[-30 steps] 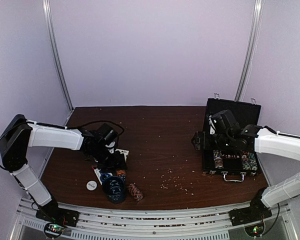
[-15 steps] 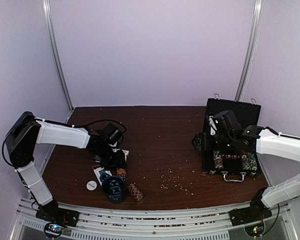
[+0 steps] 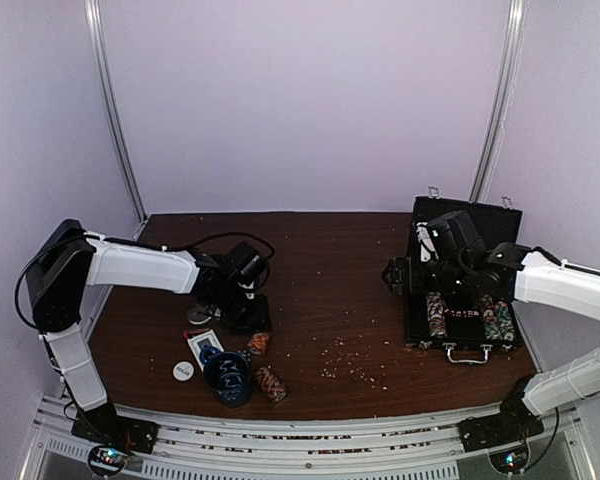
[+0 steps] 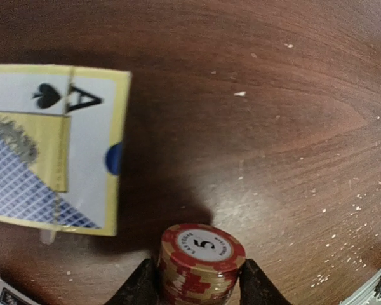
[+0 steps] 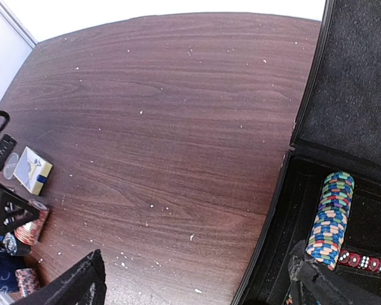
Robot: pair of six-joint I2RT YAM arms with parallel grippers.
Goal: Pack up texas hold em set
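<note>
The black case (image 3: 417, 300) lies open at the right with its lid up; it holds multicoloured chip rolls (image 3: 436, 315), also seen in the right wrist view (image 5: 330, 216), and red dice (image 5: 362, 260). My left gripper (image 4: 200, 286) is shut on a red and cream chip roll (image 4: 202, 260) marked 5, just above the table; this roll also shows in the top view (image 3: 259, 342). A yellow-edged card deck (image 4: 51, 146) lies beside it. My right gripper (image 5: 197, 286) is open and empty over the table at the case's left edge.
A dark round cup with white scribbles (image 3: 228, 375) stands near the front edge. Beside it are another chip roll (image 3: 271, 383), a white, red-edged card deck (image 3: 205, 346), a white dealer button (image 3: 183, 370) and a grey disc (image 3: 202, 316). White crumbs (image 3: 350, 360) dot the table.
My left gripper has moved right, toward the table's middle, with the red chip roll in it. The right arm has shifted only slightly.
</note>
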